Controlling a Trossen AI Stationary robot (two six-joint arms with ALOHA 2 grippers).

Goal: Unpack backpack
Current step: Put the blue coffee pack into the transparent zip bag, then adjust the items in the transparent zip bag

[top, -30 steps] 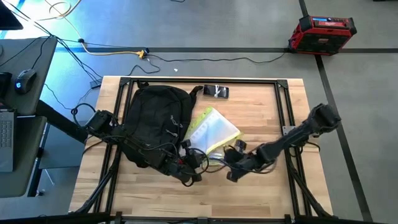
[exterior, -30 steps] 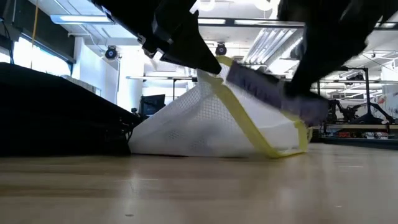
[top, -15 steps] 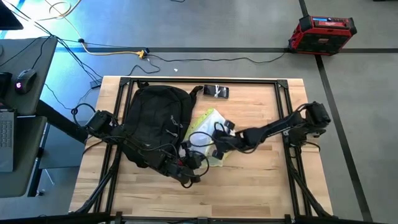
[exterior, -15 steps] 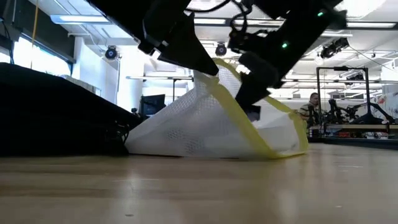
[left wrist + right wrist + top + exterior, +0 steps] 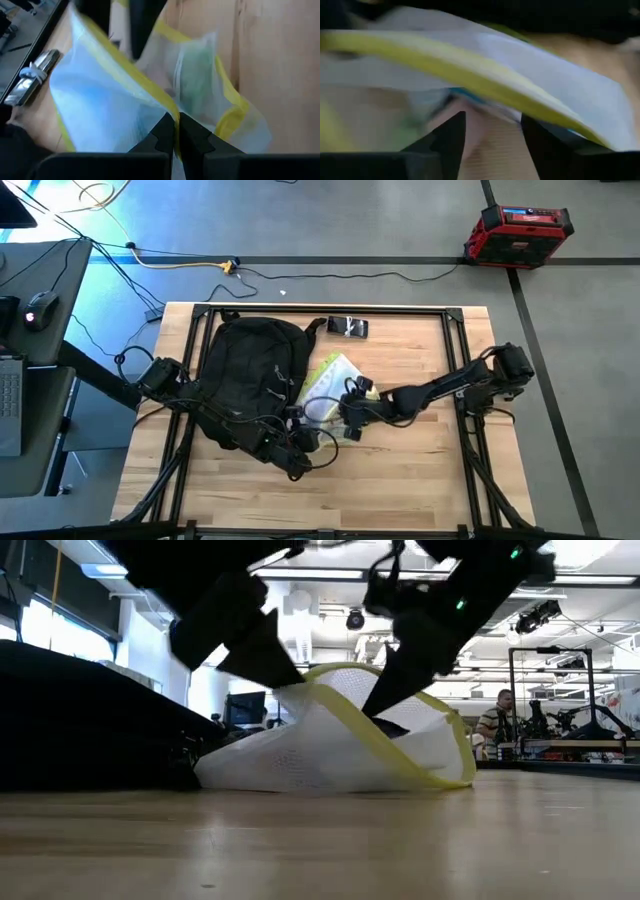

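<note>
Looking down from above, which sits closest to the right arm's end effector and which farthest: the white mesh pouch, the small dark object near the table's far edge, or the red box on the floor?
From the right end effector:
1. White mesh pouch with yellow trim, right at it, mid-table.
2. Small dark flat object, near the table's far edge.
3. Red and black box, off the table on the floor, far right.

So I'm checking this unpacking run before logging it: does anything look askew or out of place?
Nothing damaged or spilled. The white mesh pouch with yellow trim lies crumpled beside the backpack, its edge pinched up by the left gripper, with the right gripper open at its mouth.
</note>
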